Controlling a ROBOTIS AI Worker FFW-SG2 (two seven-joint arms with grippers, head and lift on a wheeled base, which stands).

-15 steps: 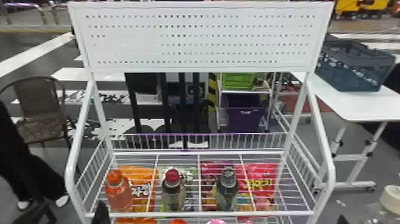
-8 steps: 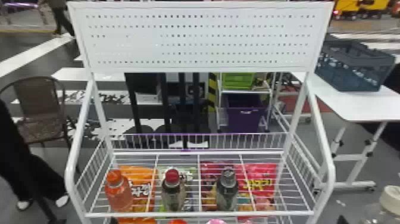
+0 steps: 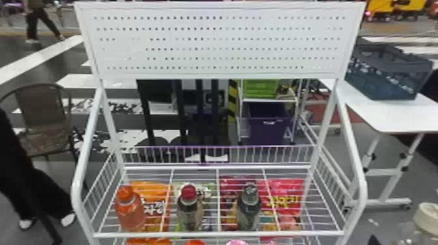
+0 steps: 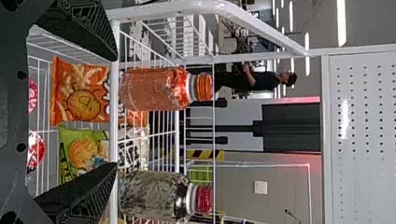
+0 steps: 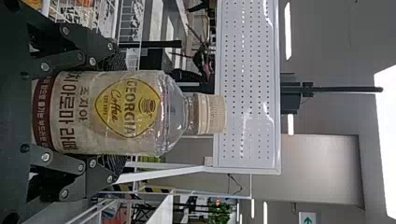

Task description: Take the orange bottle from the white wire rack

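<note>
The white metal wire rack [image 3: 202, 234] stands ahead. The black left gripper [image 4: 116, 112] gapes wide, empty; the black right gripper [image 3: 374, 240] seems clamped around a cream-capped clear bottle [image 3: 427, 216]. The orange plastic bottle [image 3: 130, 211] stands near the rack's near-left corner.

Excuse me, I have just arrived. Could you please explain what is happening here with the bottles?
A robot seems to be about to take the orange bottle, which stands ungripped on the white wire rack beside a red-capped bottle. Its left gripper is open before the orange bottle. Meanwhile, its right gripper holds a cream-capped bottle.
</note>
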